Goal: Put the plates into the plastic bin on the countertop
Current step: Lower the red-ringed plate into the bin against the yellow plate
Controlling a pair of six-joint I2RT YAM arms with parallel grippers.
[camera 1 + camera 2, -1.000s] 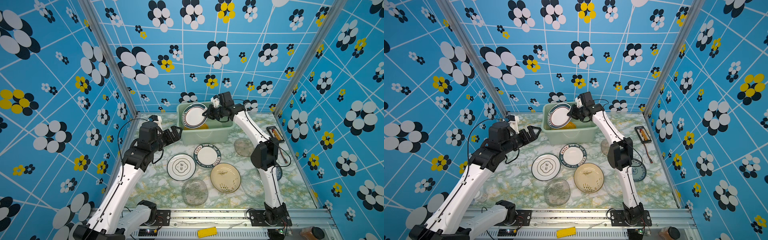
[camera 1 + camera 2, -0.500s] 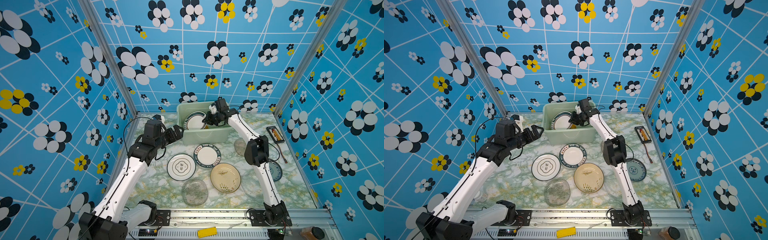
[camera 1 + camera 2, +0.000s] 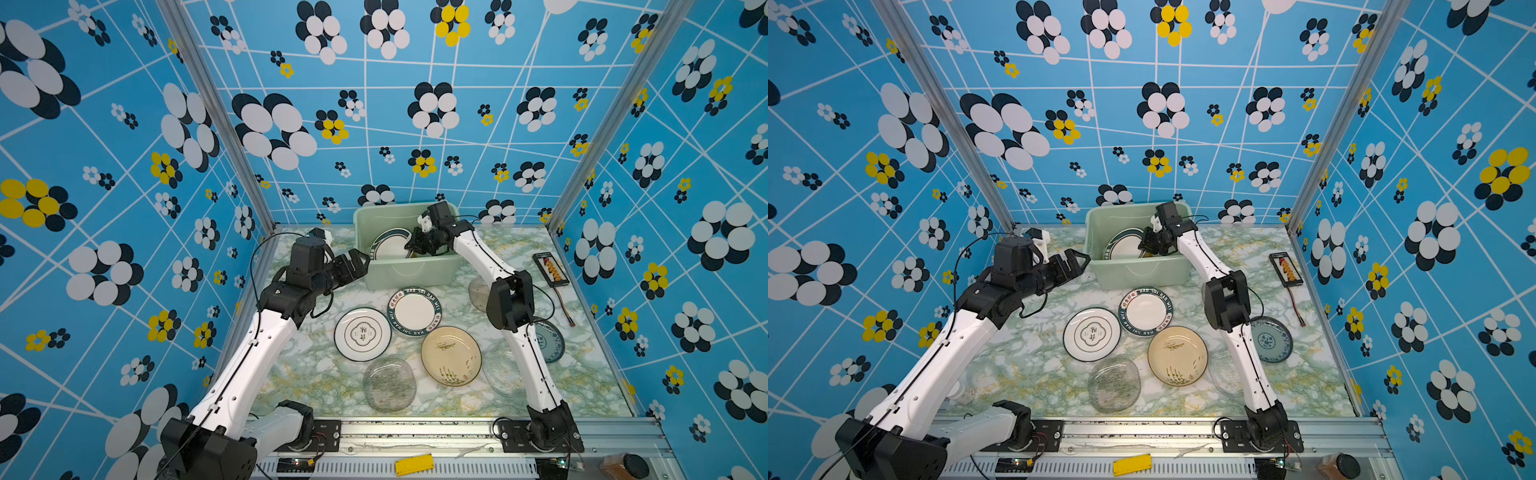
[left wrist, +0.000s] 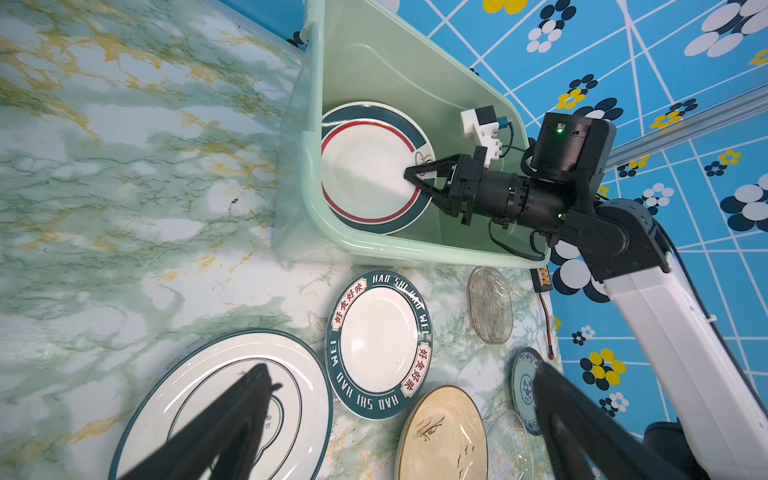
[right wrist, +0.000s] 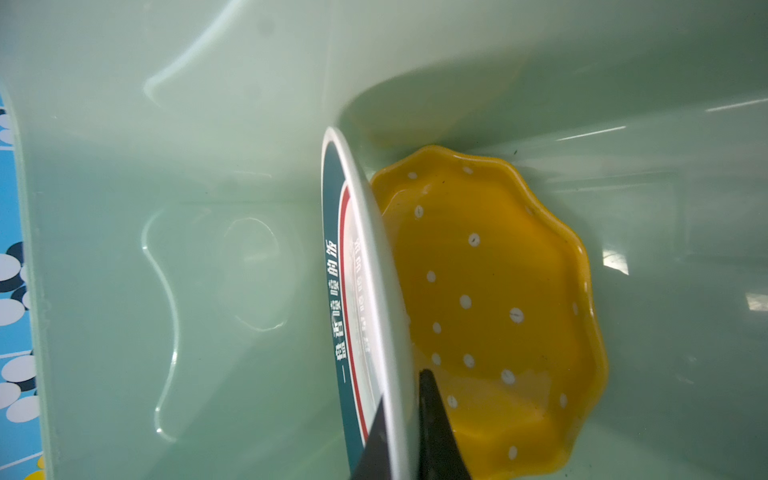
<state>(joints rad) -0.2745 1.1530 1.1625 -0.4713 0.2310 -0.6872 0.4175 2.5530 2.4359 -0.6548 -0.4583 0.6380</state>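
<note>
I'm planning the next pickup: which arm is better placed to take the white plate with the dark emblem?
Likely left. The left gripper is open and nearer the emblem plate; the right gripper is shut on a red-ringed plate inside the plastic bin.

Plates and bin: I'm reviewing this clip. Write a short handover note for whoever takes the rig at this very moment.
Grip: right pincer is shut on the rim of the green-rimmed plate, held on edge inside the bin, not yet let go. The left pincer is open and empty, beside the bin.
Done: yellow plate lies in the bin.
Left: release the held plate, then move seven from the countertop: clover-mark plate, lettered plate, beige plate, blue plate, smoky glass plate, clear glass plate, second clear glass plate.
</note>
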